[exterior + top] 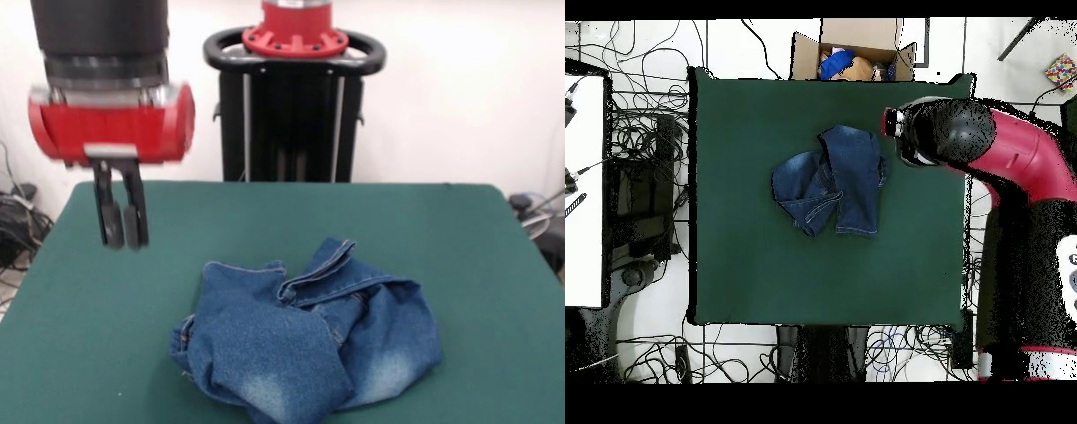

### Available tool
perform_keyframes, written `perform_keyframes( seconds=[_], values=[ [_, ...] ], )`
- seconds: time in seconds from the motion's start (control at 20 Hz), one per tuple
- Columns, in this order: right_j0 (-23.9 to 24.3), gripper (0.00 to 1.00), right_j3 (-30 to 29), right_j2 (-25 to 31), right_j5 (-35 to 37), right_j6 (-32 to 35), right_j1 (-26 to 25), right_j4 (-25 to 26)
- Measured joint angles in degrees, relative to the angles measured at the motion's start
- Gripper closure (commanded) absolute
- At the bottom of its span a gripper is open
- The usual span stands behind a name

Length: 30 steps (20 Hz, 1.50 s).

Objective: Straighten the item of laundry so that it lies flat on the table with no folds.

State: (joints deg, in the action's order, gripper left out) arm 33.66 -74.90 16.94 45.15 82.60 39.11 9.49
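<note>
The item of laundry, blue denim jeans [309, 344], lies crumpled in a heap on the table [79, 353], legs folded over one another and a hemmed cuff sticking up. My gripper [122, 231] hangs above the green cloth, up and left of the heap and clear of it. Its two fingers are together with nothing between them. In the overhead view the jeans [833, 180] sit a little above the middle of the table [765, 270]. The arm's red and black head [940, 130] stands just to their right and hides the gripper.
A cardboard box [855, 55] with things in it stands off the table's top edge in the overhead view. Cables cover the floor around the table. A white desk [583, 190] stands at the left. Green cloth spreads wide around the jeans.
</note>
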Motion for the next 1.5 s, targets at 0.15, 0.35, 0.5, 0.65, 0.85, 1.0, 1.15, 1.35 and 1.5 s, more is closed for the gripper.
perform_keyframes(
  seconds=[0.15,0.35,0.5,0.65,0.85,1.0,1.15,1.35,1.5],
  values=[
    [0.0,1.00,-1.1,0.0,-3.6,0.0,-1.8,0.9],
    [0.0,1.00,-3.3,0.0,-8.6,0.0,-4.0,1.8],
    [0.0,1.00,-4.6,0.0,-11.3,0.0,-5.5,2.2],
    [-0.1,0.00,-6.1,0.0,-13.2,0.0,-7.7,3.5],
    [-0.2,0.00,-6.3,-0.1,-13.4,0.0,-8.6,4.1],
    [-0.6,0.00,-6.2,-0.2,-13.3,0.0,-9.3,4.2],
    [-1.0,0.00,-5.3,-0.2,-13.3,0.0,-10.5,4.2],
    [-1.2,0.00,-3.8,-0.2,-13.3,0.0,-12.2,4.2],
    [-1.2,0.00,-1.3,-0.2,-13.3,0.0,-14.7,4.2]
  ],
)
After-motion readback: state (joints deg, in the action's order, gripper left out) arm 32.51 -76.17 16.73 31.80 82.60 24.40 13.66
